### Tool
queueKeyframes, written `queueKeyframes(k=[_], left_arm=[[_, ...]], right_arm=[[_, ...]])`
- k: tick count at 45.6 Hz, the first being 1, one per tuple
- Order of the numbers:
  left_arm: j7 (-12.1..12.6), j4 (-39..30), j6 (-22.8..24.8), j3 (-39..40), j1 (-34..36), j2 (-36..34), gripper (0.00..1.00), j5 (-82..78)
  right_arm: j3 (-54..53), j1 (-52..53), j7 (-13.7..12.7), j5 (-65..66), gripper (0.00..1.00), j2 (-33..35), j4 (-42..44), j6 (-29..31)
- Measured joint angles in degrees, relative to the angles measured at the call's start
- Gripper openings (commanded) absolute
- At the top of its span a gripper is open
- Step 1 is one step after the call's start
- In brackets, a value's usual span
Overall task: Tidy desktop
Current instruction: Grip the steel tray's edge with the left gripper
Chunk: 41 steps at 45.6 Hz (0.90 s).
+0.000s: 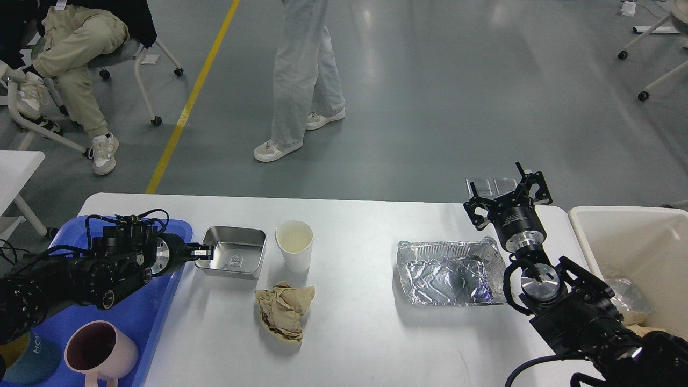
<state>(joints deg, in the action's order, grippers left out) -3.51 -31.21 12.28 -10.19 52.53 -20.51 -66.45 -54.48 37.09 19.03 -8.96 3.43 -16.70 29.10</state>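
The white desktop [365, 328] carries a square steel tin [232, 258], a white paper cup [294, 244], a crumpled brown paper ball [283, 310] and a crumpled foil tray [450, 271]. My left gripper [205, 251] lies low at the tin's left rim, its tips touching or overlapping the rim. Its fingers are seen side-on and I cannot tell them apart. My right gripper [508, 189] is open and empty. It points away from me over the desktop's far edge, just behind the foil tray's right end.
A blue plastic tray [140, 317] at the left holds a pink mug [99, 349] and a dark blue mug [29, 355]. A white bin [629, 242] with crumpled waste stands at the right. A person walks beyond the table; another sits at the far left.
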Motion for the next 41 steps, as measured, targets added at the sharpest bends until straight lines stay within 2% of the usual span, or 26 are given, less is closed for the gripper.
queueKeyframes(k=[9, 41], left_arm=[[-0.01, 0.08, 0.02, 0.0, -0.58, 0.36, 0.29, 0.0], [-0.15, 0.1, 0.27, 0.0, -0.76, 0.21, 0.01, 0.08]], right_arm=[[0.01, 0.0, 0.0, -0.02, 1.0, 0.07, 0.0, 0.0], [0.01, -0.09, -0.02, -0.01, 1.0, 0.53, 0.0, 0.0]])
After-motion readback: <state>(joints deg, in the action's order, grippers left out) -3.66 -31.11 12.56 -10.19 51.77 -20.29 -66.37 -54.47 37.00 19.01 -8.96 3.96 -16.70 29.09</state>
